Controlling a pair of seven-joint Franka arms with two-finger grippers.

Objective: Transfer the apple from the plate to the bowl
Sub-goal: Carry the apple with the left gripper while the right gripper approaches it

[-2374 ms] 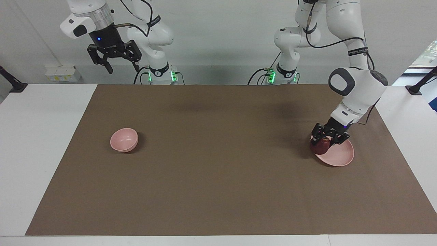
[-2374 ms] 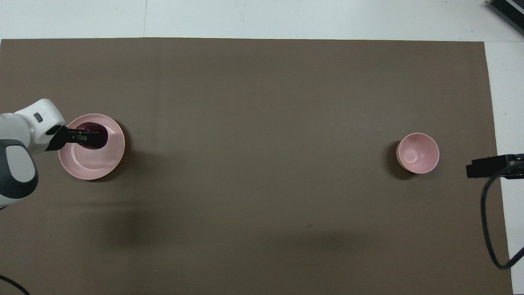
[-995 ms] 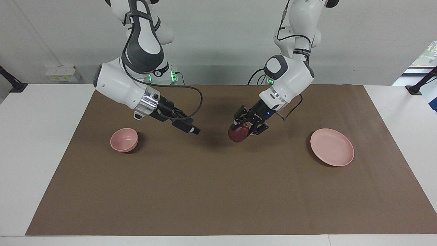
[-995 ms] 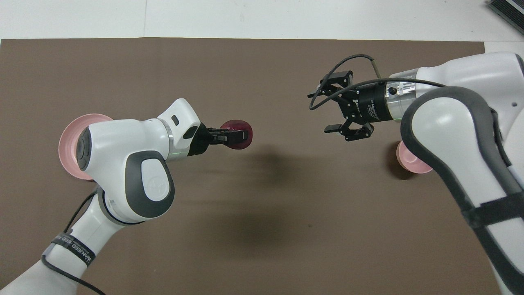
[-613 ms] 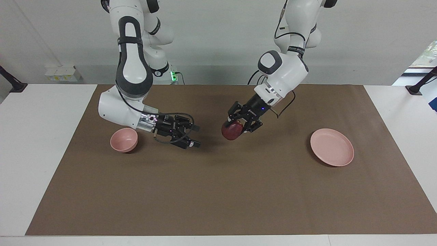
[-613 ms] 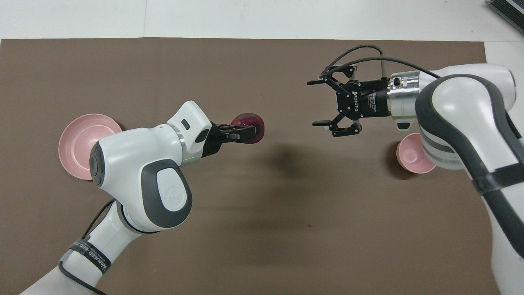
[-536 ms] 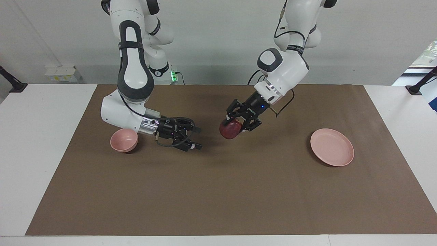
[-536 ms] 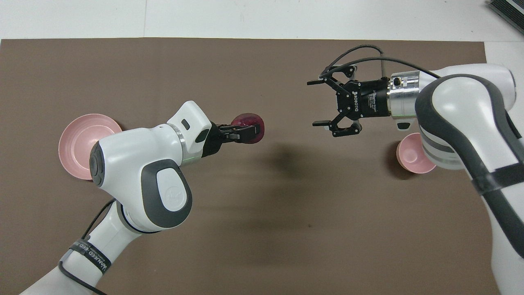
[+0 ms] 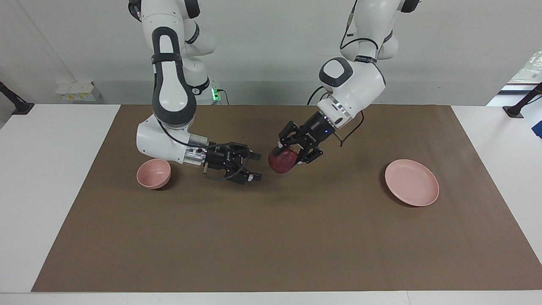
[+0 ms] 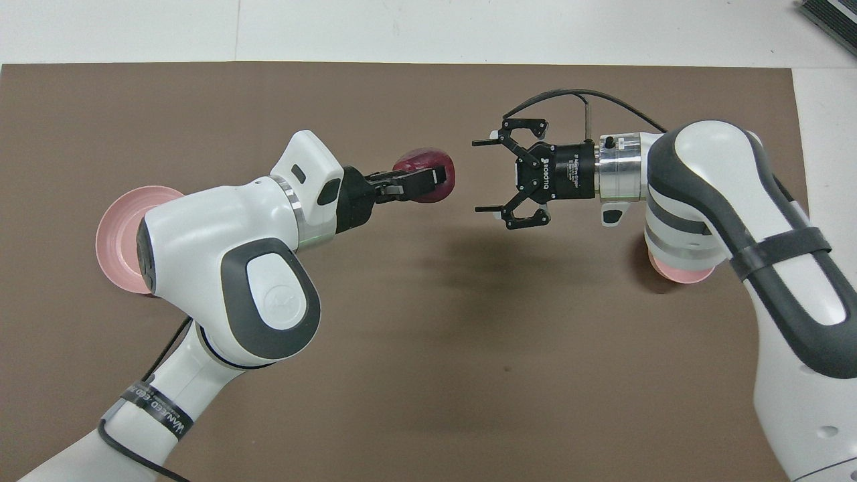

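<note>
Left gripper (image 9: 287, 157) clenched on apple (image 9: 281, 161); right gripper (image 9: 253, 166), spread wide, should straddle it squarely before closing.

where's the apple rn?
The apple is held in the left gripper, up over the middle of the brown mat, with the open right gripper facing it.

A brown mat (image 9: 271, 237) covered most of the white bench (image 9: 46, 178), leaving bare white strips along the frame's side and lower edges. In the facing view, a small white box (image 9: 76, 91) sat at the upper left against the pale wall, and black clamp posts (image 9: 12, 101) stood at both upper corners of the bench. In the overhead view, a dark object (image 10: 830, 17) showed in the upper right corner.
</note>
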